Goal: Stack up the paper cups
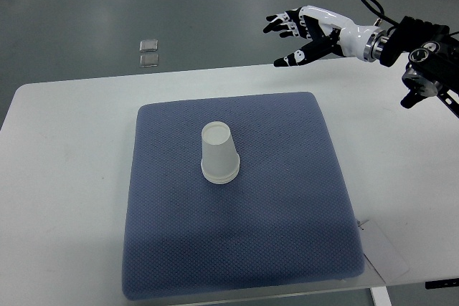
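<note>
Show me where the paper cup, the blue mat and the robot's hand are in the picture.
paper cup [219,154]: top view, on its side wall.
blue mat [272,241]: top view, on a bare part near the front.
right hand [305,34]: top view, on the palm, fingers spread.

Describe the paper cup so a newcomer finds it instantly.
A white table carries a large blue-grey cushioned mat. Near the mat's middle stands a white paper cup, upside down with its wide rim on the mat. Nothing else sits on the mat.
</note>
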Controlling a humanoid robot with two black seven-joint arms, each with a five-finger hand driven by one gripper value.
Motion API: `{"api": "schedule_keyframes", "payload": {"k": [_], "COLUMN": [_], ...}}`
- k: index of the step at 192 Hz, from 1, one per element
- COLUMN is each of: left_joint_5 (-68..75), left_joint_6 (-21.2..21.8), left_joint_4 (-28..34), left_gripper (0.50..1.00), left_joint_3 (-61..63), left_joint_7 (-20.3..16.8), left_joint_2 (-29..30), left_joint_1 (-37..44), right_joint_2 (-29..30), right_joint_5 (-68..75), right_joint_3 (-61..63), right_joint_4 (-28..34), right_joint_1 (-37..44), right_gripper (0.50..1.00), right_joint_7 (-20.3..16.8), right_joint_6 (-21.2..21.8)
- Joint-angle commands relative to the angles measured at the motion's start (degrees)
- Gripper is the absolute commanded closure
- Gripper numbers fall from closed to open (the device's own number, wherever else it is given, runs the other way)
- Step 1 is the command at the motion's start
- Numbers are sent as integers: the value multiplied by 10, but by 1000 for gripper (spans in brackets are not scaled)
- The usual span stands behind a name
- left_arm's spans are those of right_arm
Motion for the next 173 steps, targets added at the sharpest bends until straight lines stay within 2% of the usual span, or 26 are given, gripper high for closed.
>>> {"api": "schedule_keyframes", "payload": {"k": [1,30,173], "left_joint_5": [0,0,0], "left_joint_6": [0,0,0], "left_joint_4": [0,0,0], "left_gripper": [500,500,500], "left_joint_3": [0,0,0], "left_joint_7": [0,0,0], "left_joint_2": [0,0,0], "left_joint_1": [0,0,0], "right_joint_2": [5,10,11], "right_joint_5": [17,83,222], "right_joint_3": [27,29,34], "right_joint_4": [-26,-57,-146], "right_joint_1": [-30,-50,-92], "right_gripper": [593,593,581], "right_joint_7": [-12,-13,-5], "right_joint_6": [-39,-52,-46]}}
